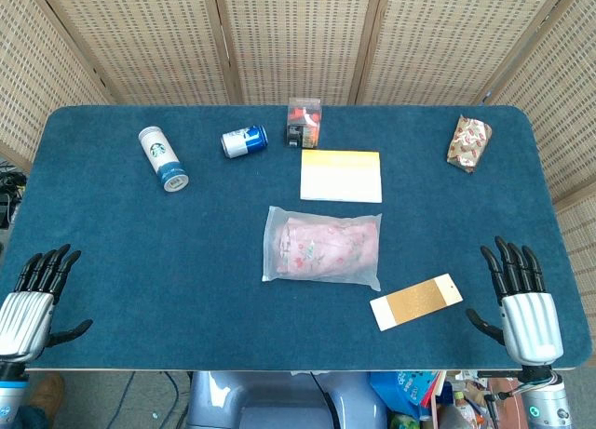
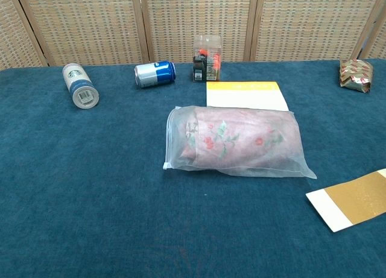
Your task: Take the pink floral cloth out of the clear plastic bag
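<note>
Head view looks straight down on the blue-covered bench [image 1: 140, 243], and at its middle lies the clear plastic bag [image 1: 322, 248] with the pink floral cloth [image 1: 331, 246] folded inside it, flat on the felt, touched by neither hand. The left hand [image 1: 33, 299] sits at about 8 o'clock from the bag, at the near edge, its fingers [image 1: 56, 266] spread apart and pointing away, holding nothing. The right hand [image 1: 521, 303] sits at about 4 o'clock, also at the near edge, fingers [image 1: 510, 261] likewise apart and bare.

A white and gold card [image 1: 416, 301] lies at 5 o'clock from the bag, near it but not touching. At 12 o'clock a yellow-topped white pad [image 1: 341, 175] lies just beyond the bag. Further back stand a small clear box [image 1: 304, 122], a blue can [image 1: 244, 141] on its side at 11 o'clock, and a white tumbler [image 1: 163, 158] tipped over at 10 o'clock. A patterned wrapped packet [image 1: 468, 142] lies at 2 o'clock, well apart.

Chest view shows the bag's sealed end facing left.
</note>
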You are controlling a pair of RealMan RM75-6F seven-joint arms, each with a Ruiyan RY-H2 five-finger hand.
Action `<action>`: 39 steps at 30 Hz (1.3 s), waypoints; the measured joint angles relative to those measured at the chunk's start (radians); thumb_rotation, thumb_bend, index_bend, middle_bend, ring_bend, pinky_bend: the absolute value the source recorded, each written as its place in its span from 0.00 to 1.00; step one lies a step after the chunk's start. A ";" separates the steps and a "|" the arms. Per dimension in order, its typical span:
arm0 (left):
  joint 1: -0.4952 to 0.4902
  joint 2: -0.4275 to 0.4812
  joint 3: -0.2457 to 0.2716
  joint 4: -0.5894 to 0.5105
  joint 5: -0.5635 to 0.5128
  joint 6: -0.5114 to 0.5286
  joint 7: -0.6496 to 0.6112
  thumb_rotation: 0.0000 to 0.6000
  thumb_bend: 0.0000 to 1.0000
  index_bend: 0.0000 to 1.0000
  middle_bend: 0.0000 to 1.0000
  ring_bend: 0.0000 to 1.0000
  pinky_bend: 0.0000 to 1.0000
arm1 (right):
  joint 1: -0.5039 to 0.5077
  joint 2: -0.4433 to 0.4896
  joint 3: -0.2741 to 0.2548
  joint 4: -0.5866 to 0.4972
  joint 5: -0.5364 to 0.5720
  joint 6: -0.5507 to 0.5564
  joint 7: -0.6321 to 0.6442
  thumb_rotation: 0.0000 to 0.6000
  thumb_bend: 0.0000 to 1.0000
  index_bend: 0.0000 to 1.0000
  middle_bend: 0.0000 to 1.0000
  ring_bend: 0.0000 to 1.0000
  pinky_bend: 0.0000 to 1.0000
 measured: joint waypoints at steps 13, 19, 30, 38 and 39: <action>0.000 -0.004 -0.004 0.010 0.011 0.011 -0.019 1.00 0.13 0.00 0.00 0.00 0.00 | 0.031 0.003 -0.007 -0.006 -0.020 -0.048 0.025 1.00 0.00 0.00 0.00 0.00 0.00; -0.008 -0.018 -0.008 0.016 0.006 -0.002 -0.007 1.00 0.13 0.00 0.00 0.00 0.00 | 0.122 0.000 0.022 -0.017 -0.009 -0.186 0.018 1.00 0.00 0.00 0.00 0.00 0.00; -0.007 -0.041 -0.032 0.028 -0.033 0.007 0.028 1.00 0.14 0.00 0.00 0.00 0.00 | 0.390 -0.071 0.139 -0.076 0.278 -0.612 -0.077 1.00 0.00 0.00 0.00 0.00 0.00; -0.020 -0.048 -0.046 0.036 -0.077 -0.025 0.031 1.00 0.14 0.00 0.00 0.00 0.00 | 0.563 -0.193 0.203 -0.050 0.641 -0.729 -0.293 1.00 0.00 0.00 0.00 0.00 0.00; -0.022 -0.050 -0.047 0.037 -0.080 -0.028 0.033 1.00 0.14 0.00 0.00 0.00 0.00 | 0.590 -0.214 0.210 -0.041 0.693 -0.737 -0.322 1.00 0.00 0.00 0.00 0.00 0.00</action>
